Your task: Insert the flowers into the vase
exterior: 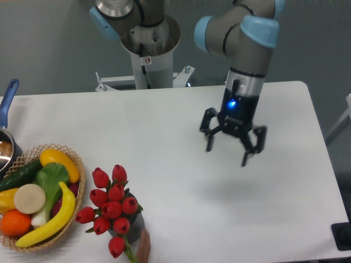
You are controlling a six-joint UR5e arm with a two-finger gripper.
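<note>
Red tulip bunch point(112, 211) sat in ribbed dark grey vase point(133, 227); hand point(232, 143) hung wide open, empty, well apart. Best lift clear, no brushing blooms.

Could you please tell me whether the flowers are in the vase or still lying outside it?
In. The flowers stand bunched over the vase, whose dark wall shows beneath them; the open gripper hangs well clear.

You've got a white table point(164, 137) carrying the vase point(133, 229), a wicker basket point(77, 211), and a pot point(5, 147) at the left edge.
</note>
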